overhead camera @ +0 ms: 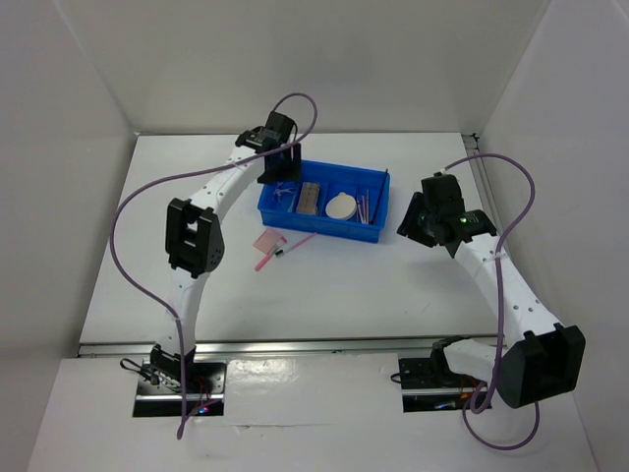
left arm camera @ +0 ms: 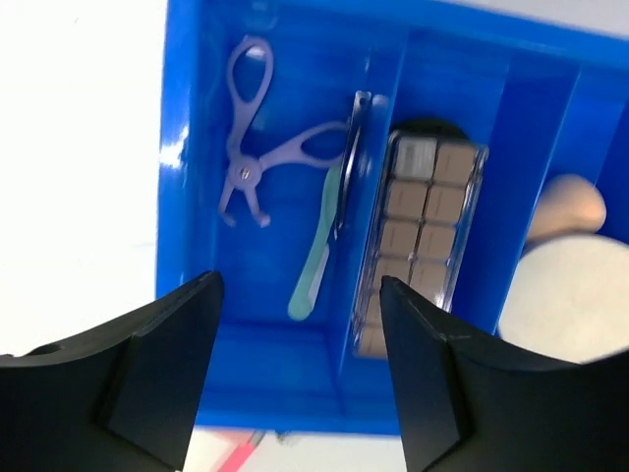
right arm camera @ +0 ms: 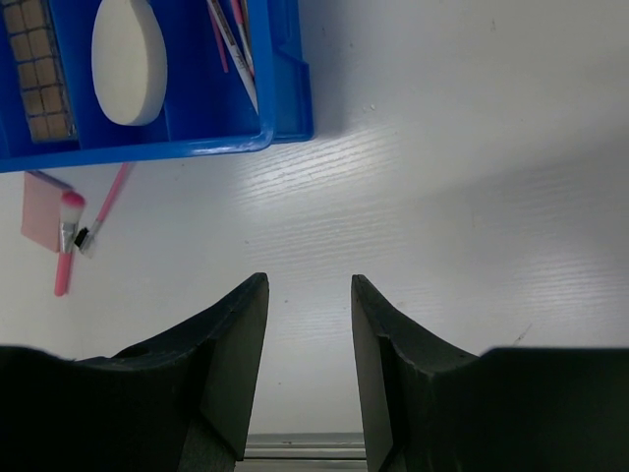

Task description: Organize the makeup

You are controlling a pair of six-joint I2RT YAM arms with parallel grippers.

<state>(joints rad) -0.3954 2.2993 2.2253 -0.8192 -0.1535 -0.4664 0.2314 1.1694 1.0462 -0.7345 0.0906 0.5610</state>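
Note:
The blue divided tray holds a brown-pink palette, a cream round puff and thin pink sticks. In the left wrist view its left compartment holds a lilac eyelash curler and a mint-handled tool, beside the palette and puff. A pink square pad and a pink brush lie on the table in front of the tray. My left gripper is open and empty above the tray's left end. My right gripper is open and empty over bare table right of the tray.
White walls enclose the table on three sides. In the right wrist view the tray corner, the pad and the brush sit at upper left. The table's front edge runs before the arm bases.

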